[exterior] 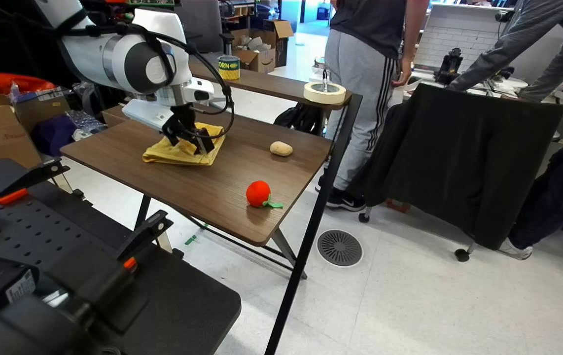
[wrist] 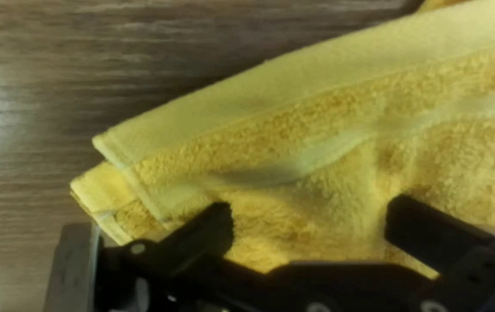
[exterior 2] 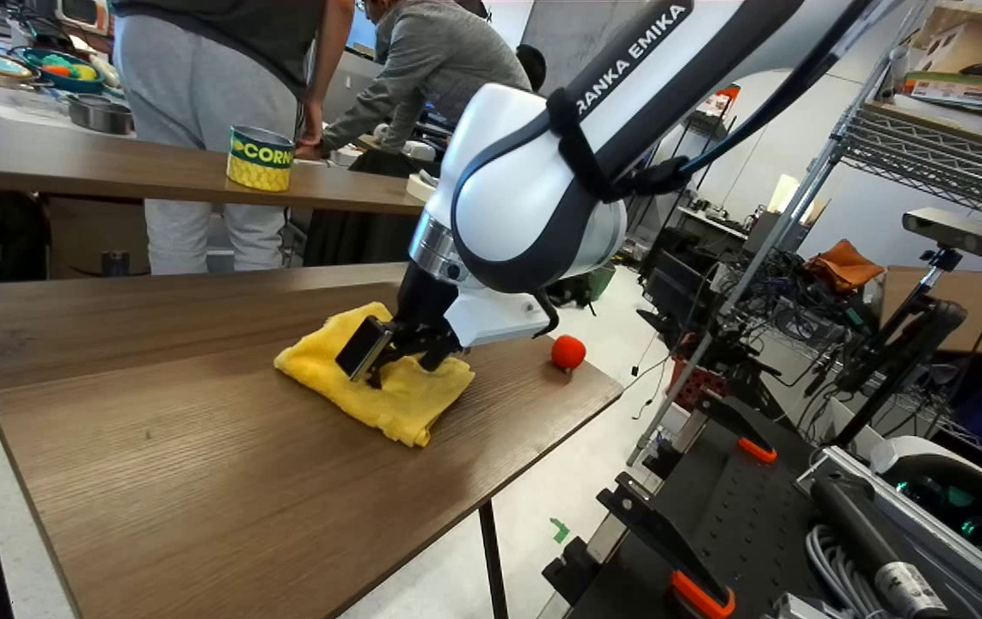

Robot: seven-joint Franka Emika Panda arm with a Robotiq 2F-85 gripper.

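Observation:
A folded yellow towel lies on the brown wooden table (exterior: 232, 182); the towel shows in both exterior views (exterior: 160, 154) (exterior 2: 418, 402) and fills much of the wrist view (wrist: 325, 86). My gripper (exterior: 189, 144) is low over the towel, pointing down. In the wrist view the two black fingers of the gripper (wrist: 309, 219) stand wide apart with towel cloth visible between them. The cloth is slightly rumpled there. The fingertips touch it. The gripper also shows in an exterior view (exterior 2: 405, 365), partly hiding the towel.
A red ball-like tomato with green leaves (exterior: 259, 193) and a tan potato-like object (exterior: 281, 148) lie on the table. A raised shelf (exterior: 266, 87) along the table holds a corn can (exterior: 228, 67) and a tape roll (exterior: 325, 92). A black post (exterior: 318, 212) stands at the table's end.

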